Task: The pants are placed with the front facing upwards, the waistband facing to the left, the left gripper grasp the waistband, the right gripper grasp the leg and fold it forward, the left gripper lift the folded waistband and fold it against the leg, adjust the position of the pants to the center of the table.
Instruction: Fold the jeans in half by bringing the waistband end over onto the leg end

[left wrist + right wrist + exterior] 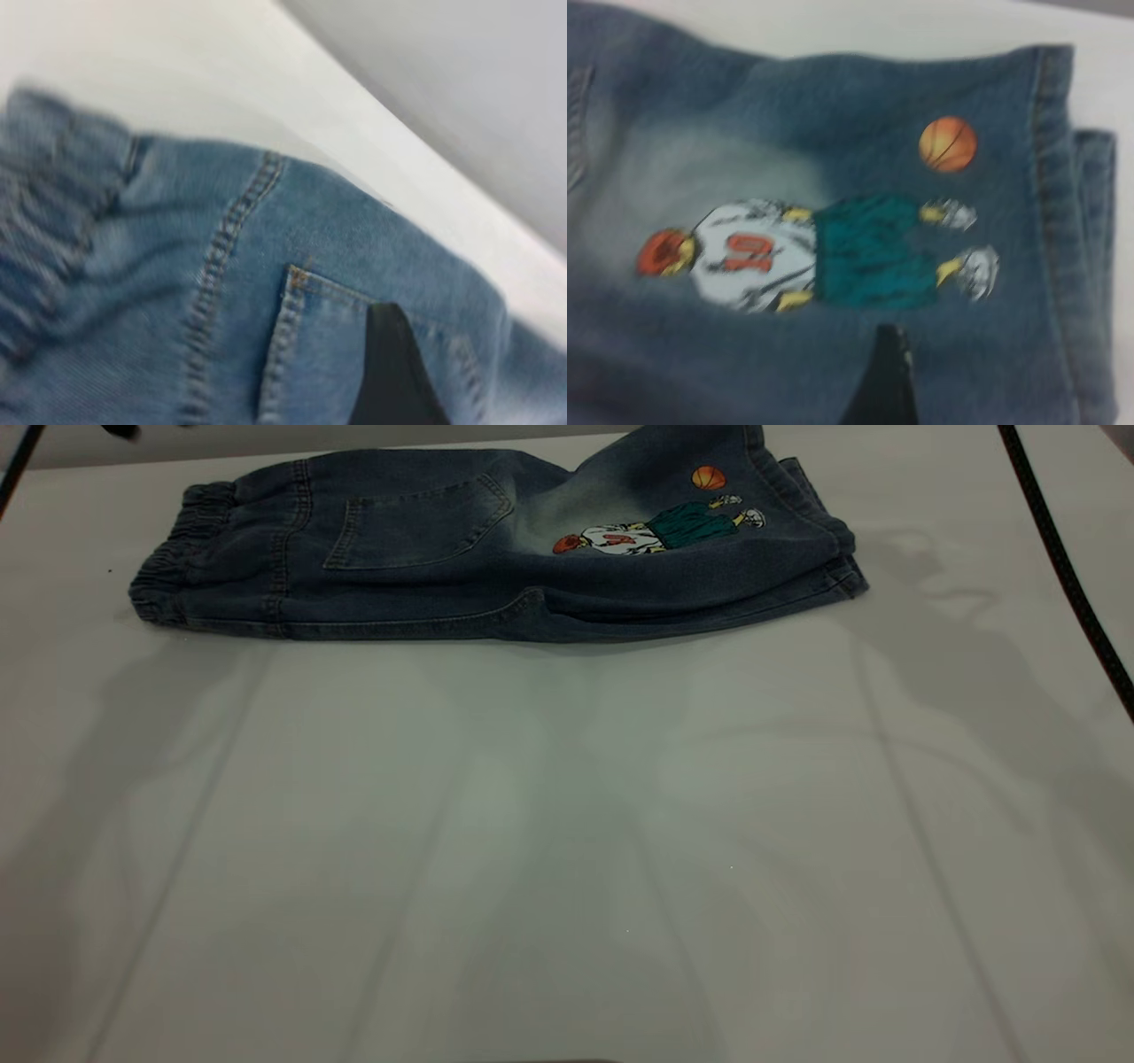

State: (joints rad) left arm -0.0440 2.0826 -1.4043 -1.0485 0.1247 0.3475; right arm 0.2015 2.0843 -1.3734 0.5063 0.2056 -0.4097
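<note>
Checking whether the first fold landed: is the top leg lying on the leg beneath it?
Touching. In the exterior view the leg with the basketball print lies flat on the lower layers, hems stacked at the right end with no gap, on the table.

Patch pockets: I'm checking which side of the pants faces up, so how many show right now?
1. A single patch pocket shows on the upward face of the pants, near the waistband. Any other would be hidden by the fold.

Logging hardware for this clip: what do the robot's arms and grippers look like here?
Very little shows. The left gripper appears only as a matte black, tapering fingertip; the right gripper likewise, a dark pointed tip with pale scuffs. In the exterior view, a black braided cable runs down the right edge. No arm bodies or markings are visible.
</note>
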